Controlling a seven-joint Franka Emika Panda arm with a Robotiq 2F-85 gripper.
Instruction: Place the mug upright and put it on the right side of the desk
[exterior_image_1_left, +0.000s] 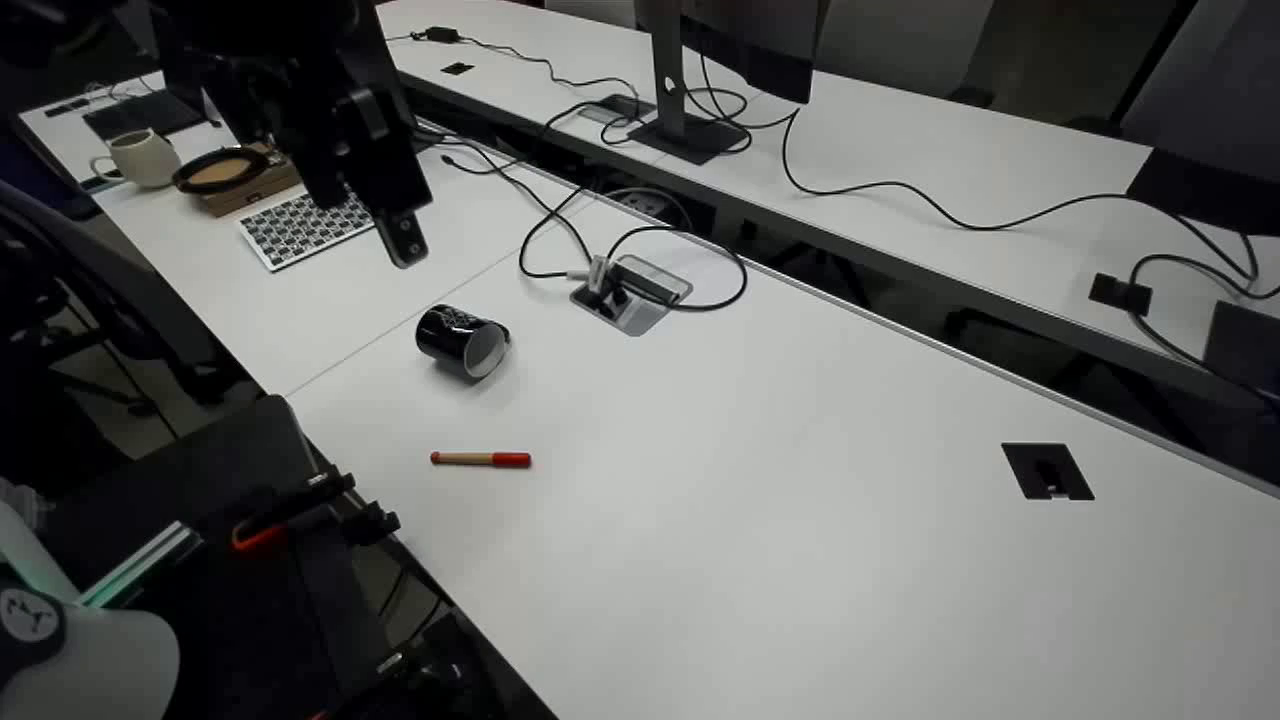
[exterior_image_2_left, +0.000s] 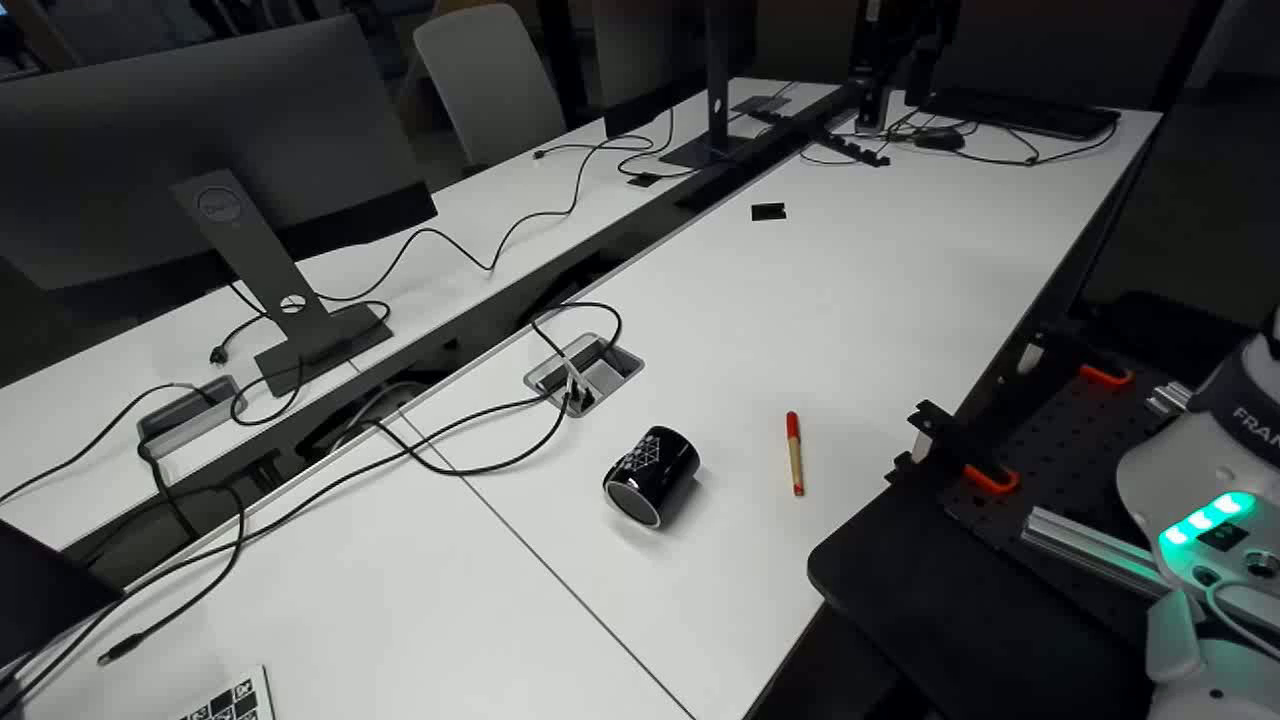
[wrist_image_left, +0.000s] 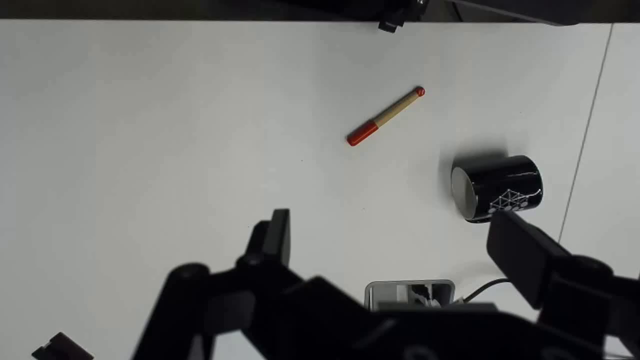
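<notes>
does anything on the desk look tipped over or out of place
Yes: the black mug lies on its side on the desk, near the pen; it looks odd because mugs normally stand upright. No spill shows around it.

The base (exterior_image_2_left: 1195, 462) is white, with 3 green lights (exterior_image_2_left: 1201, 519) and a dark band (exterior_image_2_left: 1256, 424) lettered "FRAN". The gripper (wrist_image_left: 397, 245) is black, its pads (wrist_image_left: 517, 254) flat; 2 round marks (exterior_image_1_left: 407, 224) dot a fingertip (exterior_image_1_left: 401, 240).

Down on its side lay the black mug (exterior_image_1_left: 452, 338) on the white desk (exterior_image_1_left: 780, 480) in an exterior view, open end to the right, and near it, 1 red-and-tan marker (exterior_image_1_left: 481, 459)! Above hung the gripper (exterior_image_1_left: 404, 245), touching neither, while 1 pale mug (exterior_image_1_left: 145, 160) stood upright past the keyboard (exterior_image_1_left: 302, 230).
</notes>
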